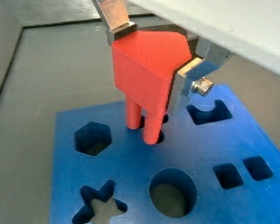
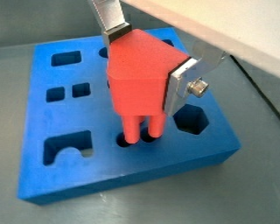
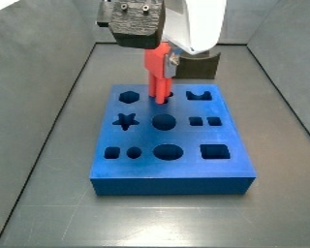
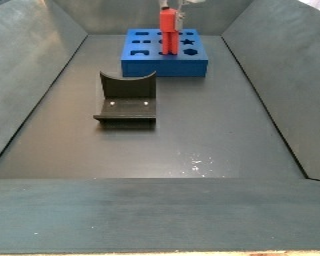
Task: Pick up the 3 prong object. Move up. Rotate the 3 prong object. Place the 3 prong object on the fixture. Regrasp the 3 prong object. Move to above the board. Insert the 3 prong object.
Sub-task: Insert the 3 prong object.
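Note:
My gripper (image 1: 154,54) is shut on the red 3 prong object (image 1: 145,70), which hangs upright with its prongs pointing down. Its silver fingers (image 2: 185,86) clamp the block's upper sides in both wrist views. The prong tips are just above small holes in the blue board (image 1: 125,179) near the middle (image 2: 136,138) of one edge. In a side view the 3 prong object (image 3: 157,72) stands over the board (image 3: 170,172) toward its far side. The dark fixture (image 4: 127,100) stands on the floor apart from the board (image 4: 164,66), with nothing on it.
The board carries star (image 3: 123,121), hexagon (image 1: 94,138), round (image 1: 171,191) and square (image 1: 229,175) cutouts. Grey bin walls (image 4: 49,90) slope up on both sides. Bare floor (image 4: 190,150) lies between the fixture and the near edge.

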You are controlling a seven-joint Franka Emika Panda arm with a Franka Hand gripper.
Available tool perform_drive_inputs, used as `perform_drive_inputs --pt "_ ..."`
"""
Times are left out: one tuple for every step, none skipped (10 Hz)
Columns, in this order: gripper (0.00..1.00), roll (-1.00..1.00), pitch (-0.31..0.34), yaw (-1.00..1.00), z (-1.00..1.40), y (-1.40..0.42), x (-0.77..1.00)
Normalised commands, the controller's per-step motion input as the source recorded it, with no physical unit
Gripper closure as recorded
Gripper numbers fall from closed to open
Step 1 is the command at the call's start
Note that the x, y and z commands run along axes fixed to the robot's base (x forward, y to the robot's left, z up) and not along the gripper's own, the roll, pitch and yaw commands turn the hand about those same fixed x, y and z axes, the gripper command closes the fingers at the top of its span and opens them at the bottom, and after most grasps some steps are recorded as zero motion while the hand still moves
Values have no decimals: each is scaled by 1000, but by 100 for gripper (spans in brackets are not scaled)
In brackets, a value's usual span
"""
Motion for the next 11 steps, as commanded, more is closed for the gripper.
perform_drive_inputs --pt "100 6 0 0 0 0 0" --pt "100 97 0 0 -120 0 86" --pt "100 106 0 11 -180 43 63" --pt "100 94 0 66 -169 6 89" --pt "100 57 0 0 -17 0 83" --pt "100 -37 0 0 -34 -34 0" --pt "100 0 0 -40 -146 -69 166" --pt "100 0 0 0 -231 -80 217" --pt "100 0 23 -46 0 0 57" --pt "100 6 0 0 0 0 0" --pt "100 0 -14 0 -294 0 0"
